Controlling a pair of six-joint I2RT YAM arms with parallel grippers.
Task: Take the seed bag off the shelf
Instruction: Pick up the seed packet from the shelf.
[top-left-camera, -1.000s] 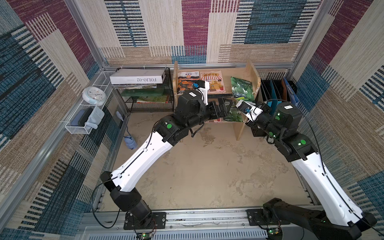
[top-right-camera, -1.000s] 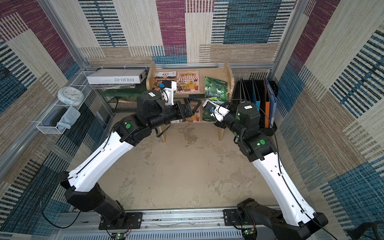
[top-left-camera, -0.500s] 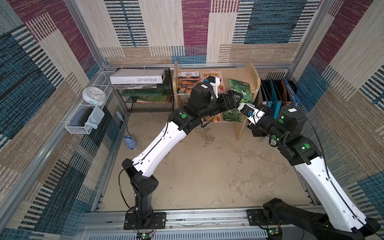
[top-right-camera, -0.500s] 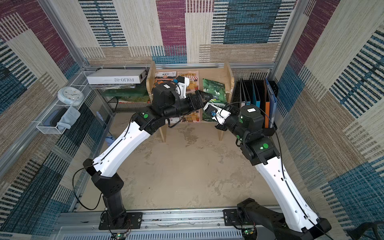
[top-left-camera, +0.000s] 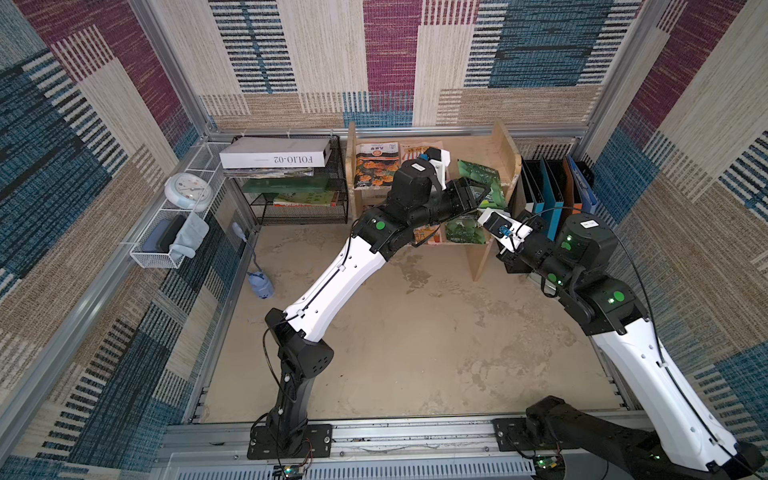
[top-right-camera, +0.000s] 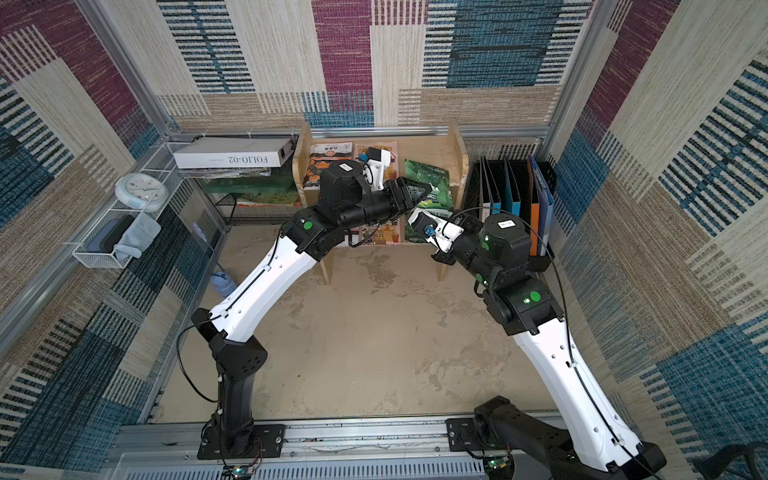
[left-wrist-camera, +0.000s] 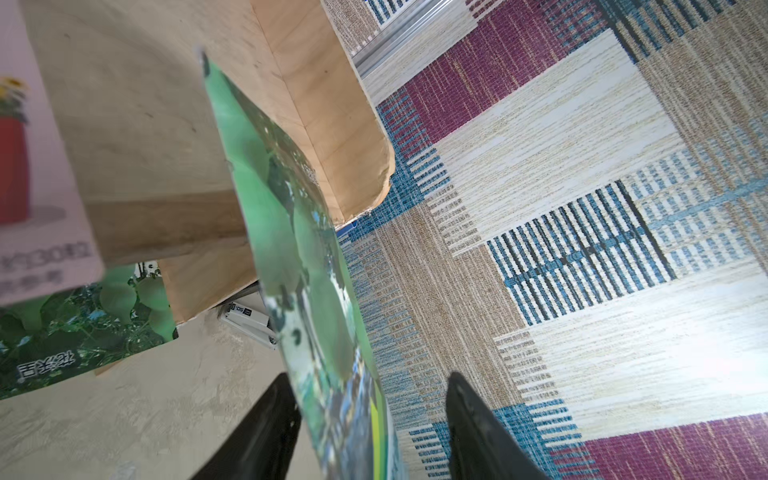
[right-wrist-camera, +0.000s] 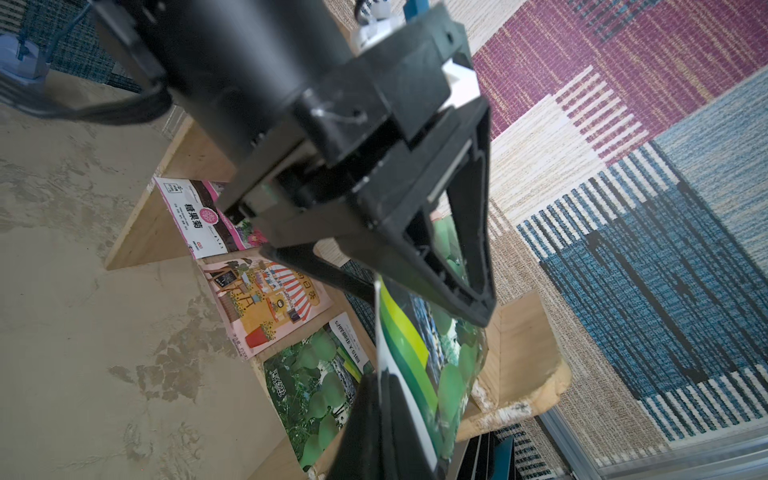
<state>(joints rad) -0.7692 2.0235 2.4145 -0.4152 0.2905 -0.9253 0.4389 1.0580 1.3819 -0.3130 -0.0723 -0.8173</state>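
Seed bag (top-left-camera: 478, 172) is upper centre-right in both top views, on the top tier of the shelf (top-left-camera: 509, 153), just beside the side board at frame right. It's tipped up, not lying flat; the left wrist view catches it almost edge-on (left-wrist-camera: 299, 249). Can't tell if its far corner touches the board.

Right gripper (right-wrist-camera: 380, 399) is clamped on the bag's near striped edge. Left gripper (left-wrist-camera: 368, 378) has its jaws apart, straddling the bag. One finger (left-wrist-camera: 266, 424) is against the film, the other finger (left-wrist-camera: 478, 424) stands clear, so no left grip yet.

My read is a second pinch, then extract. Notes:
- The bag sits off-centre in the left jaws, so closing will shove it sideways. Keep the right pinch steady and let the film flex.
- Bite well in from the edge. The film looks glossy and floppy, so it will probably slip from a shallow grip.
- Pull toward the lower part of the frame with a slight lift, both arms together. Mismatched motion likely twists or tears the bag.
- Clear the rounded side board first, as a bag corner could hook on it.
- Don't drag the neighbours: the pink packet (left-wrist-camera: 33, 166) lies beside it on the same tier, and the green packet (top-left-camera: 463, 228) is on the tier below.
- The file holder (top-left-camera: 552, 187) is just beside the shelf at frame right, close to the right arm, so mind the arm swing.
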